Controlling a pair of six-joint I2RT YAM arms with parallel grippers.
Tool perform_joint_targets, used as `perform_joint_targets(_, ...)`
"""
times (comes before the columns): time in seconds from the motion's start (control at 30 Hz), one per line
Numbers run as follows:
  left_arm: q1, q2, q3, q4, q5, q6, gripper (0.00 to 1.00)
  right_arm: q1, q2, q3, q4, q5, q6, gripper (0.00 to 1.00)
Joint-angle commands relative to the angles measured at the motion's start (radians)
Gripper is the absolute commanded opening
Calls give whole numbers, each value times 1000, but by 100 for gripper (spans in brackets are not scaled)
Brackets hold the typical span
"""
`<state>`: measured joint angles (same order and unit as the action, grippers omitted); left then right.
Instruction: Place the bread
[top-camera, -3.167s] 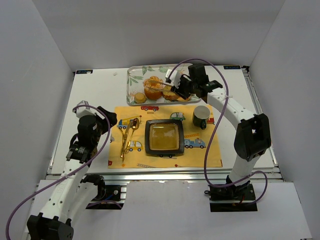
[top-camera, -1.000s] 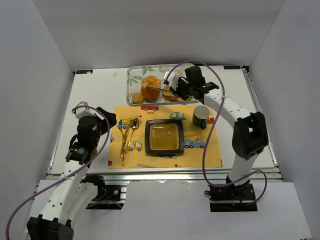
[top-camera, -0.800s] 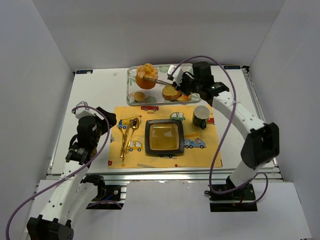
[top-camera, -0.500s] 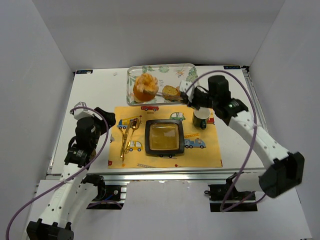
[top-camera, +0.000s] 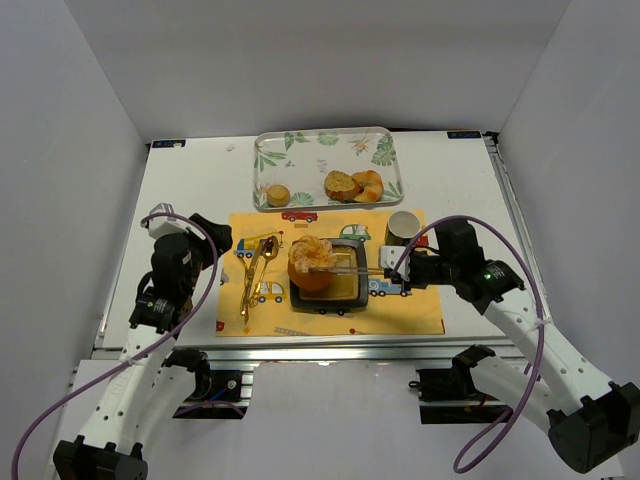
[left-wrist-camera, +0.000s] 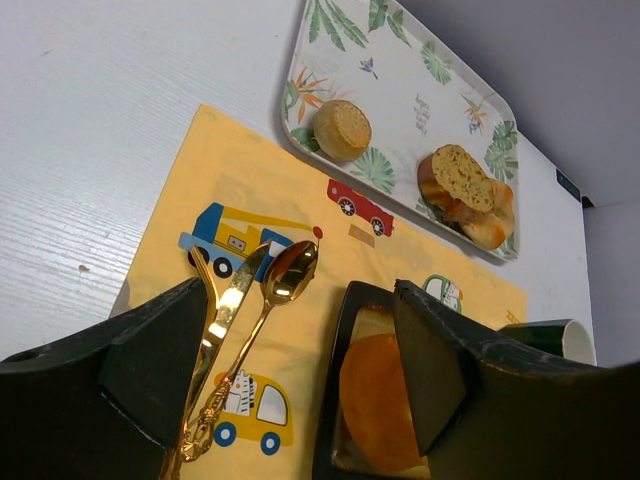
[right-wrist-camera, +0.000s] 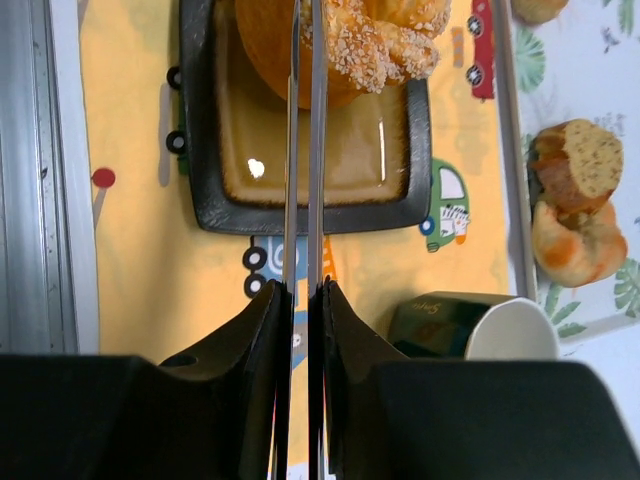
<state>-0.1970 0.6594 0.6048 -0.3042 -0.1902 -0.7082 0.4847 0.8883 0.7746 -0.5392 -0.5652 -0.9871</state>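
Pincers: two, both mine. My right pincer (right-wrist-camera: 303, 290) is clenched on the tongs; my left pincer (left-wrist-camera: 300, 300) is released, fingers wide apart with nothing between them.
Tongs: one pair (right-wrist-camera: 303, 150), two thin metal blades running straight ahead from my right fingers, nearly closed together.
Bread in the tongs: one large bun (right-wrist-camera: 340, 40) with a crackled, seeded orange top, pinched at the blade tips, straight ahead of my right pincer.
Bun's place: over the plate's half farthest from my right pincer; whether it rests on the plate or hangs just above it I cannot tell.
Plate: one square dark plate (top-camera: 340, 305), between my right pincer and the bun, under the blades.
Other bread: three pieces, beyond both pincers toward the table's far edge: one small flat round (top-camera: 278, 195), one cut piece (top-camera: 342, 185) and one roll (top-camera: 369, 185) touching it.
Tray: one leaf-patterned tray (top-camera: 320, 140), carrying those three.
Cup: one dark cup (top-camera: 403, 226), just beside my right pincer on the tray's side.
Cutlery: one gold fork (left-wrist-camera: 215, 310), one gold knife and one gold spoon (left-wrist-camera: 285, 275), side by side, just ahead of my left pincer.
Placemat: one yellow mat (top-camera: 300, 325) with printed cars, under plate, cutlery and cup.
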Motion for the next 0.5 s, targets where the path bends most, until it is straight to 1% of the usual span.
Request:
perform_joint_targets(0.0, 5, -1, 1, 27, 20, -5, 84, -5, -23, -23, 13, 2, -48, 5)
perform_joint_targets(0.03, 5, -1, 4, 22, 21, -5, 84, -5, -20, -26, -2, 2, -54, 10)
perform_joint_targets(0.07, 4, -3, 6, 20, 21, -5, 84, -5, -19, -23, -7, -2, -61, 22)
perform_joint_targets(0.17, 4, -10, 9, 13, 18, -4, 84, -5, -29, -8, -11, -24, -58, 35)
perform_joint_targets(0.37, 5, -21, 1, 19, 17, -14, 84, -3, -41, 58, -73, -82, -65, 42)
perform_joint_targets(0.47, 5, -24, 3, 19, 15, -16, 84, -5, -51, 86, -91, -107, -64, 43)
